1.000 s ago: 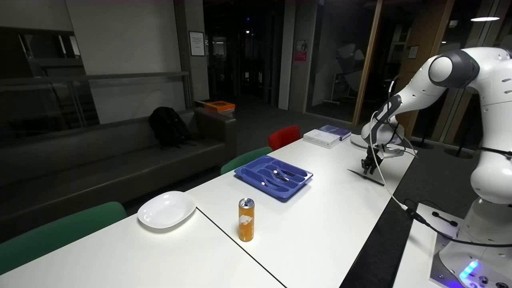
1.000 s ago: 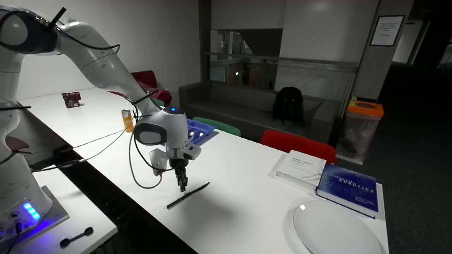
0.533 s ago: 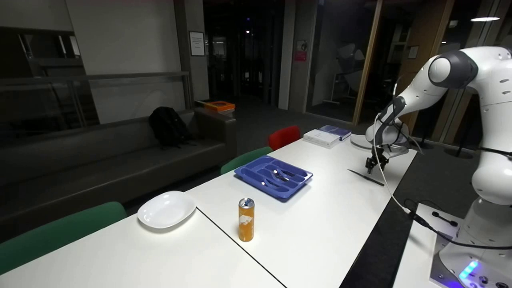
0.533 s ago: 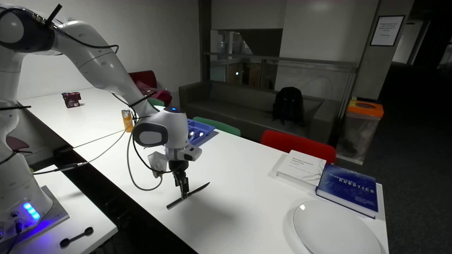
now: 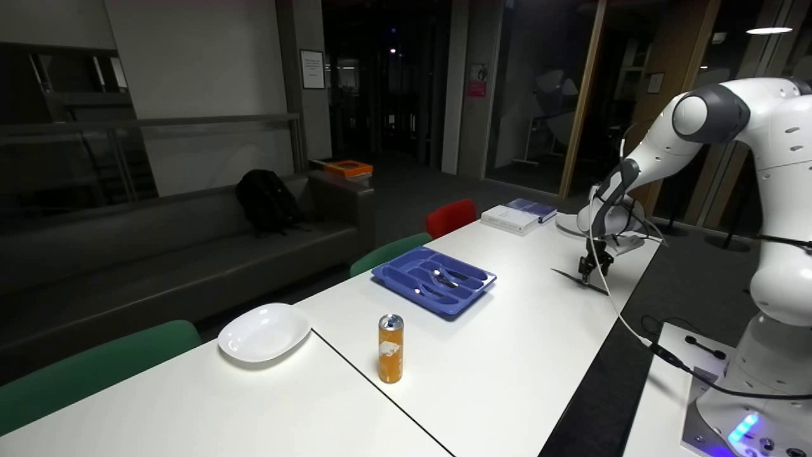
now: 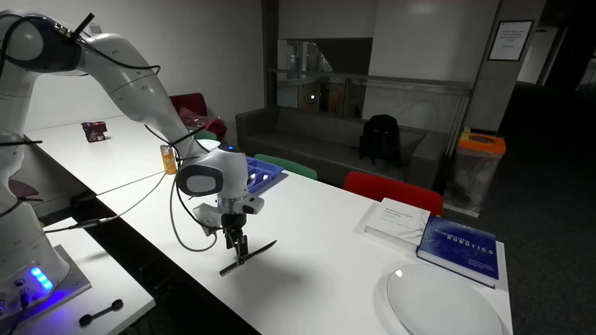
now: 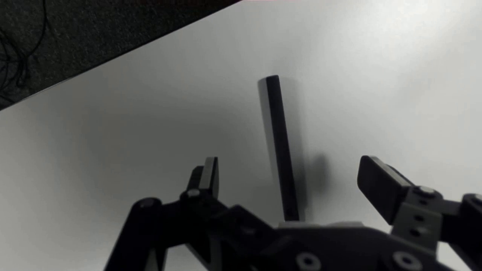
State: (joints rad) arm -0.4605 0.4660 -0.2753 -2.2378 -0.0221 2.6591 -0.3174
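A dark knife (image 7: 280,131) lies flat on the white table (image 6: 316,284), its straight handle reaching up the wrist view and its lower part hidden behind the gripper body. My gripper (image 7: 289,170) stands open, one finger on each side of the knife with a gap to both. The fingers (image 7: 380,184) do not touch it in the wrist view. In an exterior view, the gripper (image 6: 241,259) points down at the middle of the knife (image 6: 265,247), low over the table. The pointed blade (image 5: 563,273) also shows beyond the gripper (image 5: 586,279).
A blue cutlery tray (image 5: 449,310) with several utensils, an orange can (image 5: 390,355) and a white bowl (image 5: 263,333) stand along the table. A white book (image 6: 396,221), a blue book (image 6: 458,249) and a plate (image 6: 442,302) lie on another side. The table edge (image 7: 124,52) is near the handle.
My gripper has shifted a little sideways, low over the knife, and its jaws have opened wider. The knife has not visibly moved.
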